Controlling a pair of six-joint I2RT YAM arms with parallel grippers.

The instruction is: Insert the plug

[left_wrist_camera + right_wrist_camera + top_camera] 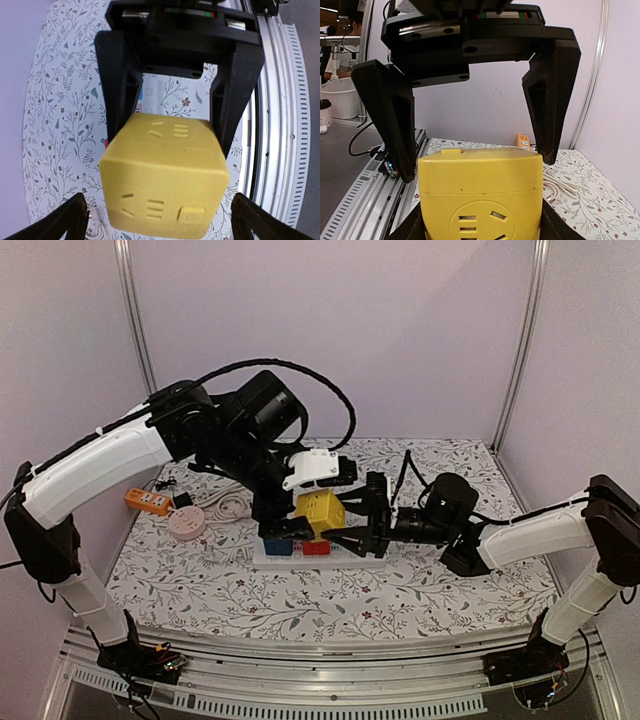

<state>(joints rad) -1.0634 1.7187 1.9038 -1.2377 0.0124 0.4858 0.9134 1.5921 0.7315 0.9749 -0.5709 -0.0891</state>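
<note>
The yellow plug cube (pixel 322 510) is held high above the power strip (pixel 330 562), seemingly unseated, right jaws pinching it, left jaws spread clear

Your top external camera is sitting high behind both arm bases, looking forward and down over the whole floral table (pixel 200 590) to the back wall.

Your left wrist camera is looking down past the left gripper (pixel 160 210) onto the cloth at very close range, and the aluminium rail (pixel 280 125) is running along its right edge.

Your right wrist camera is looking almost level along the right gripper (pixel 480 229), equally close.

The two wrist cameras are facing each other, each framing the other's gripper. All three views are sharing the yellow socket cube (pixel 320 512), which is filling much of both wrist views.
</note>
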